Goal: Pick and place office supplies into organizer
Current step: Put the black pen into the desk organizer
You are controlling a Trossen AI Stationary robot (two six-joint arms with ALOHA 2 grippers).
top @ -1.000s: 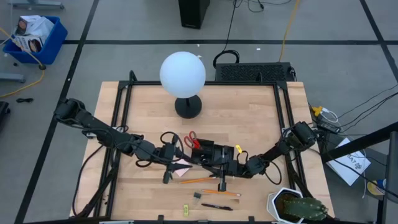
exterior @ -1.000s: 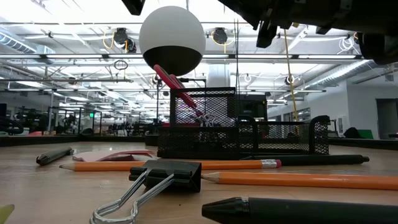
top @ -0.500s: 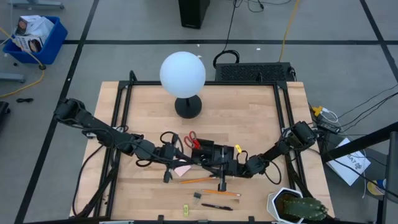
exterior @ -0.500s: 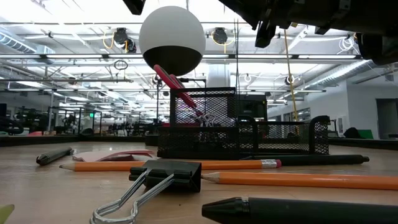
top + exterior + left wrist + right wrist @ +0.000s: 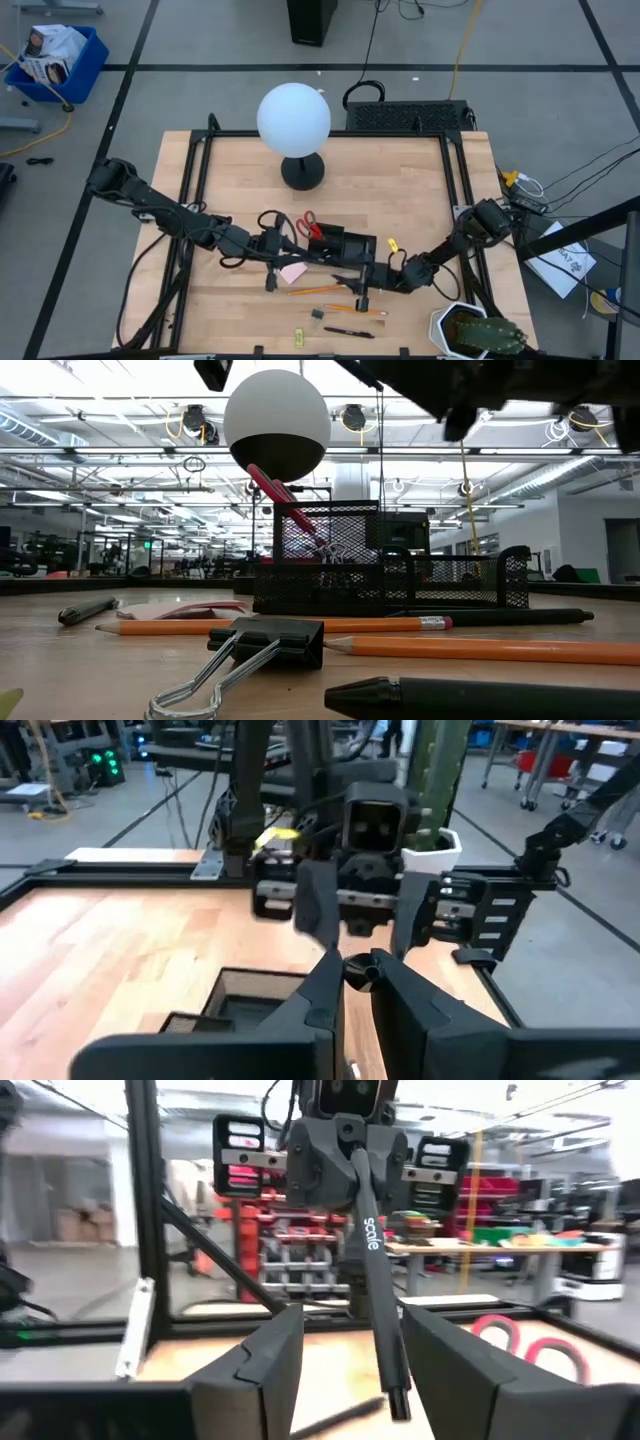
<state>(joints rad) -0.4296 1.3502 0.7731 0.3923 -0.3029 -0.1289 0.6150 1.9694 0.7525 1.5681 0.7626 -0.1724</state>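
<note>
Two hands over worktop (image 5: 420,180) middle | left hand (image 5: 356,970) pinching black pen (image 5: 376,1270) above organizer (image 5: 340,244) | right hand (image 5: 345,1345) spread around pen, not gripping | scissors (image 5: 308,224) in organizer | pencils (image 5: 500,648) near edge

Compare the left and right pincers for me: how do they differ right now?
The left pincer is shut on a black pen; the right pincer is open and holds nothing. The pen sticks out from the left pincer, its free end between the right pincer's spread fingers. Both face each other above the table.
</note>
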